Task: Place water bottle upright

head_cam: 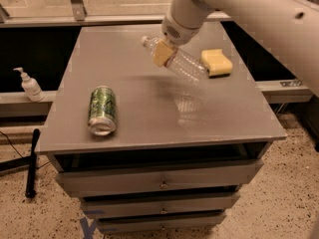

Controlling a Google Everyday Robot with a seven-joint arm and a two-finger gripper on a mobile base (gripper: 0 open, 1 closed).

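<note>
The water bottle (180,63) is a clear ribbed plastic bottle held in the air above the grey cabinet top (149,118). It is tilted, with its cap end up to the left and its base down to the right. My gripper (162,52) is shut on the bottle near its neck, with tan fingertips (161,54) across it. The white arm comes in from the upper right. The bottle's reflection shows on the top below it.
A green drinks can (102,109) lies on its side at the left of the cabinet top. A yellow sponge (216,62) lies at the back right. A white pump-top dispenser bottle (30,86) stands on a ledge to the left. Drawers are below.
</note>
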